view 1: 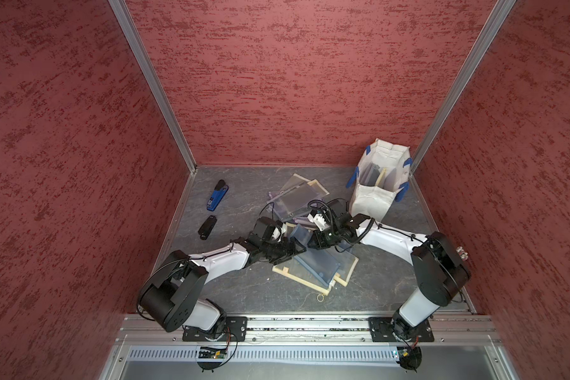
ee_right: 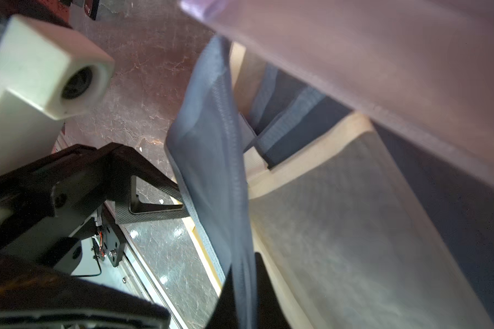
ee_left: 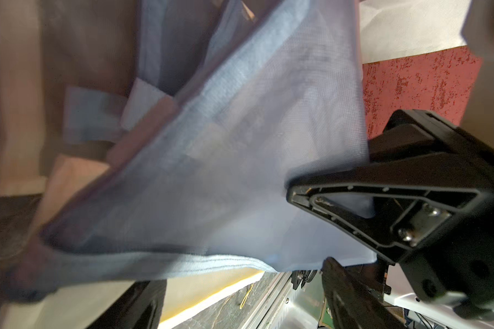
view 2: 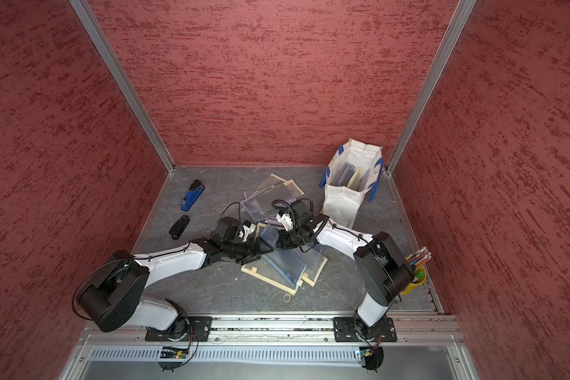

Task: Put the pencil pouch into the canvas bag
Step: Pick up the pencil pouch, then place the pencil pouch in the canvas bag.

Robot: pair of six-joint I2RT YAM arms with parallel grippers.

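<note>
Grey table (view 1: 237, 289), red walls (view 1: 277, 82). Right hand (view 1: 312, 244) clamped on pencil pouch (view 1: 301, 234); left hand (view 1: 292, 249) apart, just beside. We judge handover: canvas bag (view 1: 369, 200) stands nearer right hand.

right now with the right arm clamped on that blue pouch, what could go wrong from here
1. The right jaws pinch only an edge of the blue pouch, so it may slip out on the way up.
2. Its far end seems to rest on the pile of pouches; lifting could drag others along.
3. The canvas bag already holds upright pouches, so this one might catch on them or the soft rim.
</note>
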